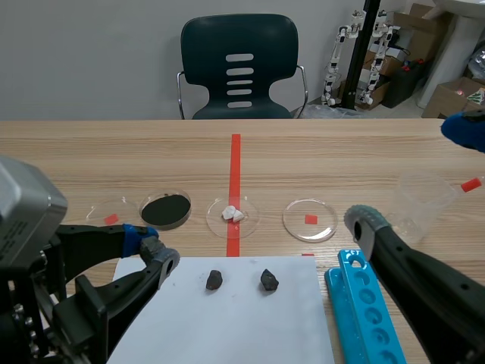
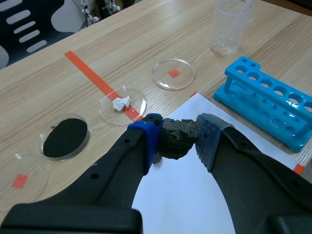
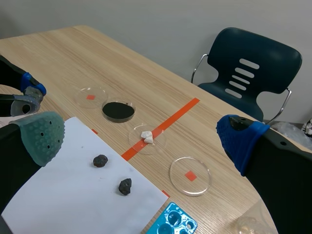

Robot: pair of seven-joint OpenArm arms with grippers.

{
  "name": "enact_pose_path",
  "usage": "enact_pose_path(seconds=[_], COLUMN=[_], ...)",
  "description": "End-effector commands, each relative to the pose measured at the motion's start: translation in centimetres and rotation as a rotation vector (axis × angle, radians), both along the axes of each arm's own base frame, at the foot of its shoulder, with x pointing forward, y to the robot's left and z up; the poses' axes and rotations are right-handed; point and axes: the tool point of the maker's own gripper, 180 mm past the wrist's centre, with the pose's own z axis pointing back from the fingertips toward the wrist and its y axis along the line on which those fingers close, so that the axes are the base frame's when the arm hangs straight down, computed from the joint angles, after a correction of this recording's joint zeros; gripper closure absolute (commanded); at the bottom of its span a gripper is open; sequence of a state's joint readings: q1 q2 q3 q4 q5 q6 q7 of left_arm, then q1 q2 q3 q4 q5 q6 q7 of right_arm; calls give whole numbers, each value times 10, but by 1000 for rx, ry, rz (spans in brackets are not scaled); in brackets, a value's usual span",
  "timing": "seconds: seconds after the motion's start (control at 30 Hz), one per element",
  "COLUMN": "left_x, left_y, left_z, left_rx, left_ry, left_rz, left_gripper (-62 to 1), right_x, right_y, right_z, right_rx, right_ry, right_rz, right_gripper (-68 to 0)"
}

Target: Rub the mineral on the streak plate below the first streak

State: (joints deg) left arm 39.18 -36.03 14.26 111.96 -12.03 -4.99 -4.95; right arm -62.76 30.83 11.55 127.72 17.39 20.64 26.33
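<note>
Two dark mineral lumps (image 1: 214, 280) (image 1: 269, 280) lie side by side on a white sheet (image 1: 227, 326) at the table's front; no streak shows on it. My left gripper (image 1: 151, 249) hovers at the sheet's left edge, open by a narrow gap. In the left wrist view another mineral (image 2: 178, 139) is held in that gap between the pads of the left gripper (image 2: 178, 144), above the table. My right gripper (image 3: 141, 139) is raised over the table's right side, wide open and holding nothing. Both minerals (image 3: 100, 160) (image 3: 125, 186) on the sheet lie to its left.
Beyond the sheet stand several petri dishes: an empty one (image 1: 112, 212), one with a black disc (image 1: 165, 210), one with white bits (image 1: 233, 215) and one with a red mark (image 1: 309, 220). A blue tube rack (image 1: 364, 311) and a clear cup (image 1: 420, 205) are at the right.
</note>
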Motion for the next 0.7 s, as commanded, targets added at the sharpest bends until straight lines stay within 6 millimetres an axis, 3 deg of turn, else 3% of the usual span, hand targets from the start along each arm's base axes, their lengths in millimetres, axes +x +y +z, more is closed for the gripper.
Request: enact_pose_path(seconds=[0.0,0.33,0.67], left_x=[3,-7,-6], left_y=[0,25,77], left_z=[4,-50,-80], left_rx=[-9,207,350], left_ry=[-9,252,460], left_rz=[17,70,274], left_gripper=[-126,-126,-126], right_x=[0,0,1], right_y=[1,1,1], right_z=[8,8,7], right_rx=[19,19,18], right_ry=[-19,-19,-19], right_rz=[5,5,5], right_gripper=[-679,-679,-679])
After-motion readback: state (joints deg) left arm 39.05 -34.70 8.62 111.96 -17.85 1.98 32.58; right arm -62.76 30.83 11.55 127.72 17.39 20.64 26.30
